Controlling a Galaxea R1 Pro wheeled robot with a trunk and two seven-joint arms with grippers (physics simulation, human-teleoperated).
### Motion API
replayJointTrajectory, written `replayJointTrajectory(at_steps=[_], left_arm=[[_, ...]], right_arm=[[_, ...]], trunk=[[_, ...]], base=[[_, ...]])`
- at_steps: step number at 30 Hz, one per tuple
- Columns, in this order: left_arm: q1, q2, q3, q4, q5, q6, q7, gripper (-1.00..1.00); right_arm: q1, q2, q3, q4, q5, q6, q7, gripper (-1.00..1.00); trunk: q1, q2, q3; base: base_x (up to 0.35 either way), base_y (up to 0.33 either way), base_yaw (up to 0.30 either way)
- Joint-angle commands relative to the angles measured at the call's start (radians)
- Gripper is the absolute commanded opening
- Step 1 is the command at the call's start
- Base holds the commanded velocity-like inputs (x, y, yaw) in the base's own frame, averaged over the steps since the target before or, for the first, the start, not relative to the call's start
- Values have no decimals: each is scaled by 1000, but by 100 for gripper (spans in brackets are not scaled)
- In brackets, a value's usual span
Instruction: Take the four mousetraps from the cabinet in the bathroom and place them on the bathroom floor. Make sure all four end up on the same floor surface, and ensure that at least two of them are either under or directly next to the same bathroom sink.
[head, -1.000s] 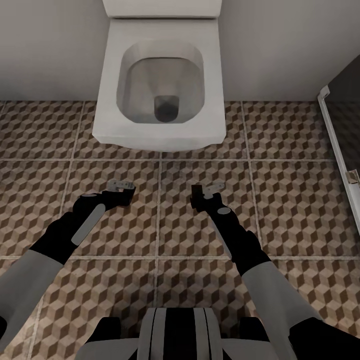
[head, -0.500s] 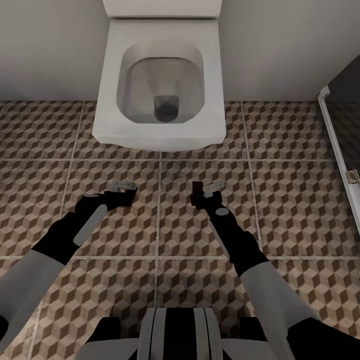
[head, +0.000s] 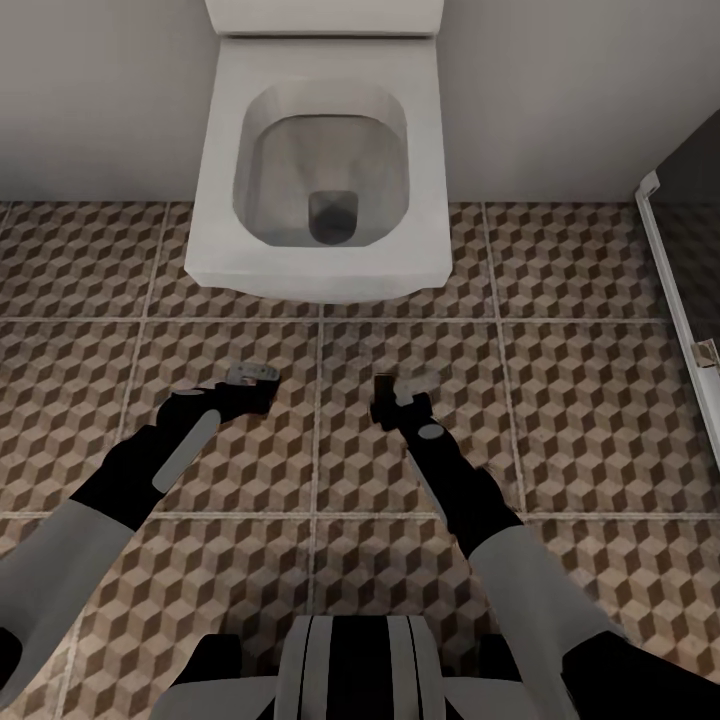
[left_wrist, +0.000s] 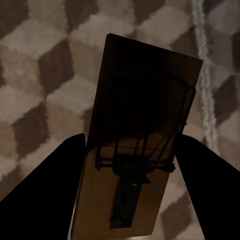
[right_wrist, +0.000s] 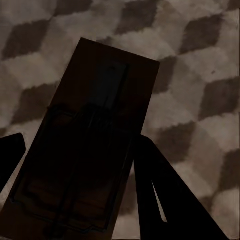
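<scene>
Head view: the left gripper (head: 252, 383) and right gripper (head: 396, 392) hover low over the bathroom floor (head: 560, 400), the toilet (head: 322, 170) at 12 o'clock. Wrist views: each pinches a mousetrap (left_wrist: 142, 145), (right_wrist: 85, 150); placement is in hand, and next both likely need lowering flat, then release

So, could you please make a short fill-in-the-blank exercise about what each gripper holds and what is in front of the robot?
1. Each gripper holds a ____.
2. The white fixture ahead of the left gripper and right gripper is a ____.
3. The bathroom floor tiles show a ____ pattern.

Missing words: mousetrap; toilet; cube
</scene>
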Motion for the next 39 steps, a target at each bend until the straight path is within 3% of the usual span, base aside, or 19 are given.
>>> replayJointTrajectory(at_steps=[1,16,19,23,29,39], left_arm=[[-1,1,-4,-1,10,2,10,-100],[-1,-16,-6,3,10,2,10,-100],[-1,-25,-23,7,7,1,10,-100],[-1,-34,-50,30,-1,-35,10,-100],[-1,-62,-59,97,-4,-102,10,-100],[-1,-65,-61,113,-6,-129,9,-100]], right_arm=[[0,6,3,10,10,6,-5,-100],[-2,10,6,32,11,4,-6,-100],[-2,10,6,33,11,4,-6,-100],[-2,10,6,33,12,3,-6,-100],[-2,10,6,32,16,2,-5,-100],[-1,10,7,32,18,-12,-5,-100]], trunk=[[0,0,-1],[0,0,-1],[0,0,-1],[0,0,-1],[0,0,-1],[0,0,-1]], base=[[0,0,0],[0,0,0],[0,0,0],[0,0,0],[0,0,0],[0,0,0]])
